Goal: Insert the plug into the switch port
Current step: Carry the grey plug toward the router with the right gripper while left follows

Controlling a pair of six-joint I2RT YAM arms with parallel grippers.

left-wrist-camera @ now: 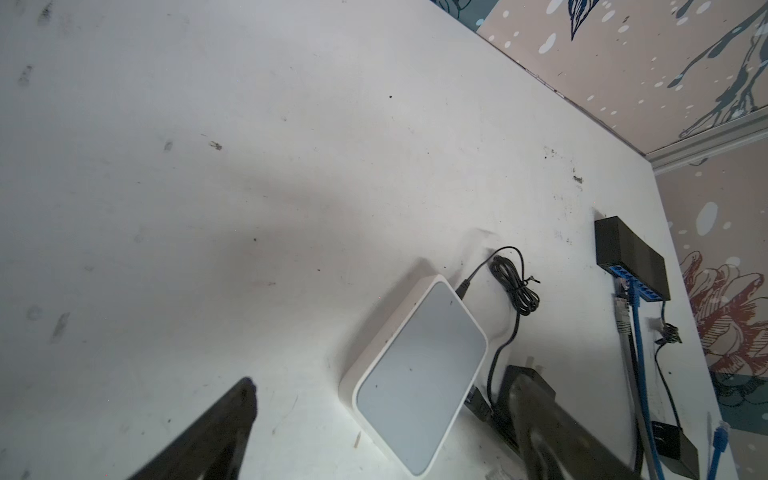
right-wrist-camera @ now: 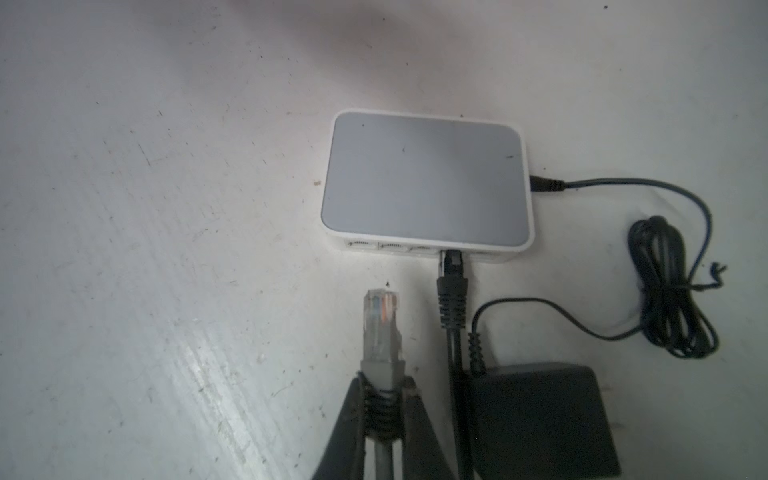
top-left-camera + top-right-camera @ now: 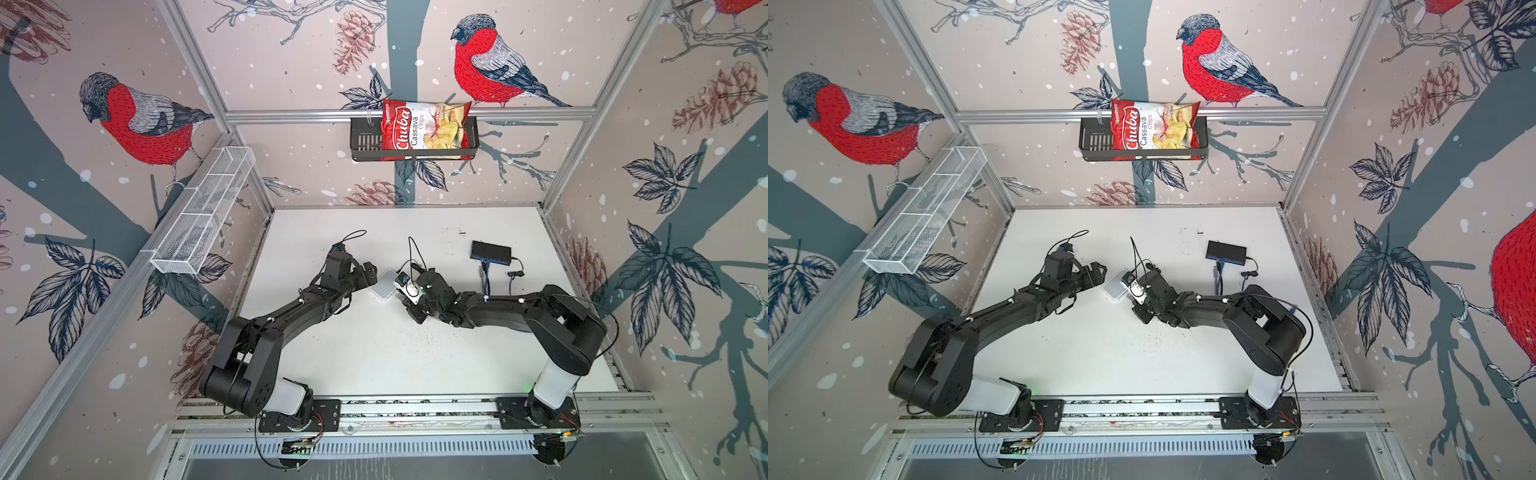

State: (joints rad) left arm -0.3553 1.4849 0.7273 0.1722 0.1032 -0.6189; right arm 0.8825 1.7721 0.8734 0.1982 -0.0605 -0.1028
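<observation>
Plug [image 2: 380,320] in right gripper [image 2: 382,392], near switch [image 2: 424,178] port edge, open table [image 2: 166,249] alongside.

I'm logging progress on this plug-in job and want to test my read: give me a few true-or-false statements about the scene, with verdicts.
1. The right gripper has its jaws shut on the grey cable just behind the clear plug. True.
2. That plug already sits in the white switch. False: it is short of the port row.
3. A black plug occupies one port. True.
4. The left gripper grips the switch. False: its jaws are open, holding nothing.
</observation>
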